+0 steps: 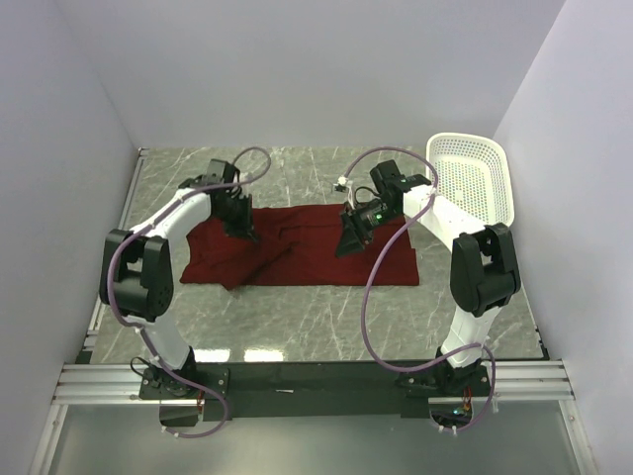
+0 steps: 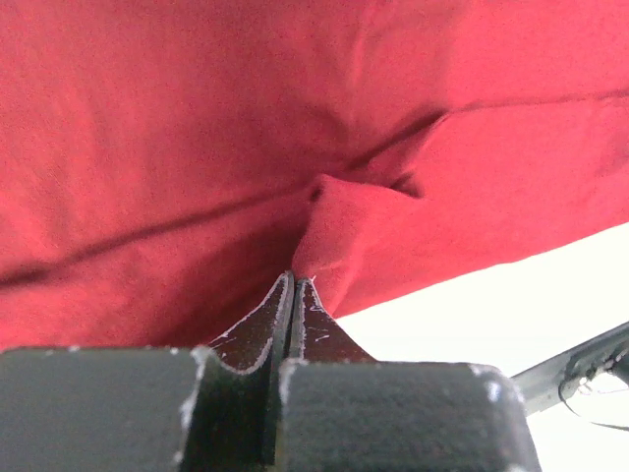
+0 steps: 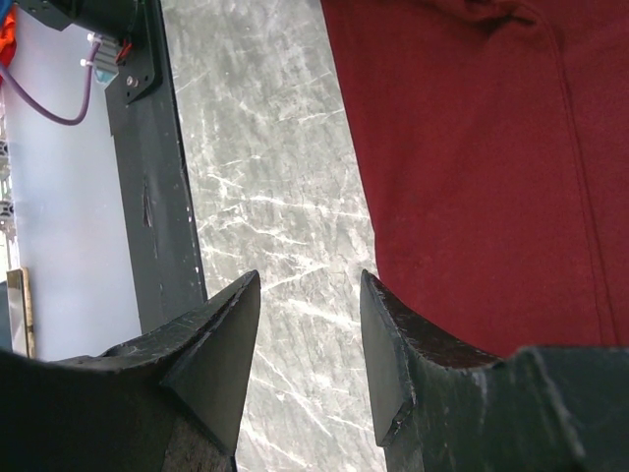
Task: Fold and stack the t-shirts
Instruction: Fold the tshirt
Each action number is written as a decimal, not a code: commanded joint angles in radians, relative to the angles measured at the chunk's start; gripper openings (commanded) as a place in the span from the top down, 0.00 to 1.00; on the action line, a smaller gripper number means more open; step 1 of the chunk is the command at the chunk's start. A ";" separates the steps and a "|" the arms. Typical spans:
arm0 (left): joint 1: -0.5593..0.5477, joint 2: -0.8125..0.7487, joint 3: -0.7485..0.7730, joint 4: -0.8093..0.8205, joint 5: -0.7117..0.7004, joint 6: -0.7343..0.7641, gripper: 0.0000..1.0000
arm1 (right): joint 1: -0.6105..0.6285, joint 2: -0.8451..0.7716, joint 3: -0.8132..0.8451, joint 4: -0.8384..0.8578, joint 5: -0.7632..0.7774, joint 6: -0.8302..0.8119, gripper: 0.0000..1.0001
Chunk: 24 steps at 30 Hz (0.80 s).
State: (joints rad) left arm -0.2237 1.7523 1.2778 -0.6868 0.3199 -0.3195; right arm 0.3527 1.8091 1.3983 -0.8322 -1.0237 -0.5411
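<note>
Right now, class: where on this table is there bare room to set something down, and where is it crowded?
Free: the table strip between the t-shirt and the base rail; another behind it, up to the back wall. Crowded: left pincer and right pincer over the shirt; basket far right.
</note>
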 commanded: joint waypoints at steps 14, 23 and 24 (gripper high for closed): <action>-0.066 0.248 0.457 -0.145 -0.284 0.122 0.99 | -0.031 -0.031 0.018 -0.016 -0.046 -0.026 0.48; -0.097 0.239 0.443 -0.117 -0.279 0.111 0.99 | -0.035 -0.024 0.024 -0.025 -0.047 -0.033 0.48; -0.103 0.224 0.425 -0.112 -0.275 0.109 0.99 | -0.035 -0.024 0.022 -0.027 -0.047 -0.033 0.48</action>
State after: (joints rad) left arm -0.3111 2.0174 1.7020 -0.8124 0.0372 -0.2222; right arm 0.3264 1.8091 1.3987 -0.8474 -1.0405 -0.5533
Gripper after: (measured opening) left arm 0.013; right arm 0.524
